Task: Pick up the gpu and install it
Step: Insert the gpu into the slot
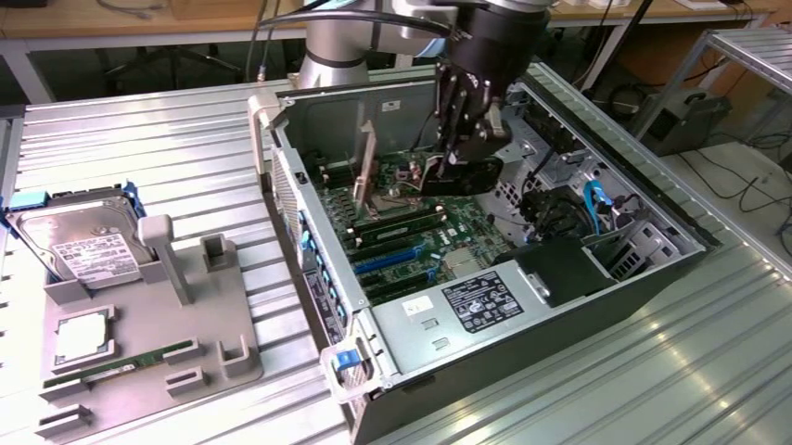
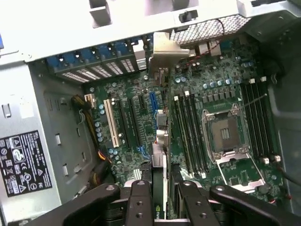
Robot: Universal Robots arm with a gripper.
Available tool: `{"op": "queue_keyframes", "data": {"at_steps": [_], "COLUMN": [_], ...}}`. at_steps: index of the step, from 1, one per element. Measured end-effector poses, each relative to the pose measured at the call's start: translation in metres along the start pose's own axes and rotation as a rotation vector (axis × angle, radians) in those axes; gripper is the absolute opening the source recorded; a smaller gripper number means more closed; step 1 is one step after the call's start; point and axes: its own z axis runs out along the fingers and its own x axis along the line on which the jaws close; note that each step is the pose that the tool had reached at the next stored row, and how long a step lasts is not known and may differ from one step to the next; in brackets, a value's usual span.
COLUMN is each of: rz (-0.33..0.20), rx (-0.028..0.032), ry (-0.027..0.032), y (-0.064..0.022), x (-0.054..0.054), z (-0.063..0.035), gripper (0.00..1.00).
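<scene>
My gripper (image 1: pixel 463 148) hangs inside the open computer case (image 1: pixel 287 176), shut on the gpu (image 1: pixel 468 174), a dark card held on edge above the green motherboard (image 1: pixel 427 236). In the wrist view the gpu (image 2: pixel 161 141) runs edge-on between my two black fingers (image 2: pixel 140 202), with its silver bracket (image 2: pixel 165 49) toward the case's rear slot openings. The card lines up over the blue expansion slot (image 2: pixel 152 100), beside a white slot (image 2: pixel 109 123). I cannot tell whether its lower edge touches the slot.
The CPU socket (image 2: pixel 225 135) stands open with RAM slots on both sides. A labelled power supply (image 1: pixel 485 304) fills the case's near corner. On the exterior view's left, a grey fixture (image 1: pixel 217 334) holds a hard drive (image 1: pixel 81 246), a CPU (image 1: pixel 81 338) and a RAM stick (image 1: pixel 118 364).
</scene>
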Motion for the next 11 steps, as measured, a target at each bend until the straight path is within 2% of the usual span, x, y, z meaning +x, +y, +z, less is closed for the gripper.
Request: {"op": "queue_keyframes", "data": {"at_steps": [7, 9, 11], "rz": [-0.143, -0.21, -0.255], "rx": [0.0029, 0.0043, 0.0052], "ry": [0.0056, 0.0083, 0.0103], "y": [-0.0002, -0.0005, -0.0003], "x": [0.0, 0.0, 0.0], "z": [0.0067, 0.0119, 0.018], "gripper": [0.26, 0.26, 0.26]}}
